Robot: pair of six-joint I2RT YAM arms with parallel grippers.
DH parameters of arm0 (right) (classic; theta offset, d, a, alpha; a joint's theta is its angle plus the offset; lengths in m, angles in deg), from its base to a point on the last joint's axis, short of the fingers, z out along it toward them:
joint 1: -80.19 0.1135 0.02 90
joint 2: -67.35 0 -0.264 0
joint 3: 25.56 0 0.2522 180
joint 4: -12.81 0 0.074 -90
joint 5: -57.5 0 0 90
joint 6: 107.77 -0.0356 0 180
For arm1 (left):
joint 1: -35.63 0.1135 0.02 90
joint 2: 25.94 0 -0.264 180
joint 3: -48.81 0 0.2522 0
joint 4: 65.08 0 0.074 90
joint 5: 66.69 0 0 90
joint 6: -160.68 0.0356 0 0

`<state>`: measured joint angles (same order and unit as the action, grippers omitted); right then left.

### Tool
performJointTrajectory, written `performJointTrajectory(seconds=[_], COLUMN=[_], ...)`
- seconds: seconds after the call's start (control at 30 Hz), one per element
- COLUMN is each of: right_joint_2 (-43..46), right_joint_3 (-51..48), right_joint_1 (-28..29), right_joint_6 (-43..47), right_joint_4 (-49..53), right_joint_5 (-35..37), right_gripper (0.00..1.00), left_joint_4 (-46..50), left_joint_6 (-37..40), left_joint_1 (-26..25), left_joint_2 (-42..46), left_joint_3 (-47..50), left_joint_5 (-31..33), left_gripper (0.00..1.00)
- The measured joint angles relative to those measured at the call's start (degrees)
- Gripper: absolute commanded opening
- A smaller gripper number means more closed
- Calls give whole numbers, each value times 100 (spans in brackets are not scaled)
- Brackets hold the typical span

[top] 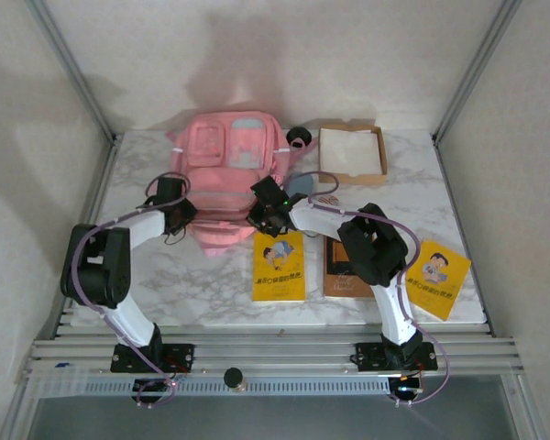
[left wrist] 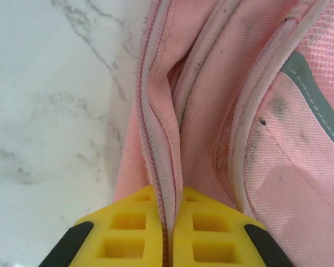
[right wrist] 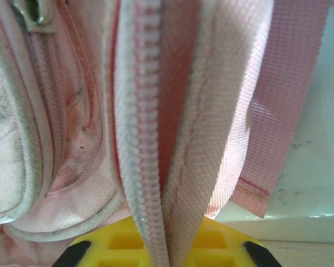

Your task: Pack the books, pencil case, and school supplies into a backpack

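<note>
The pink backpack (top: pixel 225 165) lies flat at the back middle of the marble table. My left gripper (top: pixel 181 216) is at its near left corner, shut on a fold of its pink seam (left wrist: pixel 168 194). At the near right corner my right gripper (top: pixel 264 216) is shut on the zipper edge (right wrist: pixel 167 228). A yellow book (top: pixel 279 266) lies in front of the backpack. Beside it is a dark brown book (top: pixel 341 275), partly under the right arm. A second yellow book (top: pixel 438 278) lies at the right edge. The pencil case is out of view.
A shallow cardboard tray (top: pixel 352 151) with white lining stands at the back right. A small black round thing (top: pixel 299 137) sits between it and the backpack. A grey-blue rounded thing (top: pixel 302 186) lies by the backpack's right side, partly hidden.
</note>
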<state>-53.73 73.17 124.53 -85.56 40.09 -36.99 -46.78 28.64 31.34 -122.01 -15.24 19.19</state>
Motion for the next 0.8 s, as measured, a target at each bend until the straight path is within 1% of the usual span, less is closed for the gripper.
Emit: performJointTrajectory(seconds=[0.07,0.17,0.3,0.33,0.37,0.4,0.47,0.5,0.57,0.67,0.73,0.8], right_joint_2=[0,0,33,55,81,122,157,164,186,334,481,621], right_joint_3=[0,44,142,146,153,153,153,153,142,-22,-146,-240], right_joint_1=[-4,-15,-81,-107,-129,-153,-232,-282,-341,-393,-437,-481], right_joint_6=[210,649,1399,1580,1757,1956,2293,2468,2745,3067,3274,3467], right_joint_4=[0,13,55,59,72,109,120,103,72,-87,-186,-304], right_joint_5=[-31,-125,-289,-369,-444,-490,-476,-474,-476,-553,-634,-713], right_gripper=[1,0,0,0,0,0,0,0,0,0,0,0], left_joint_4=[-50,-13,267,348,400,483,844,981,1342,1794,1912,1886], left_joint_6=[-4,-116,-533,-688,-809,-890,-962,-946,-850,-616,-411,-155], left_joint_1=[-13,-109,-557,-726,-868,-992,-1110,-1145,-1172,-1204,-1390,-1714], left_joint_2=[341,1049,2057,2371,2640,2903,3263,3364,3460,3482,3460,3338], left_joint_3=[356,1003,1716,1886,2017,2116,2164,2144,1978,1495,1062,675], left_joint_5=[2,39,214,256,269,262,234,240,240,232,162,-2], left_gripper=[0,0,0,5,18,25,33,35,42,46,49,52])
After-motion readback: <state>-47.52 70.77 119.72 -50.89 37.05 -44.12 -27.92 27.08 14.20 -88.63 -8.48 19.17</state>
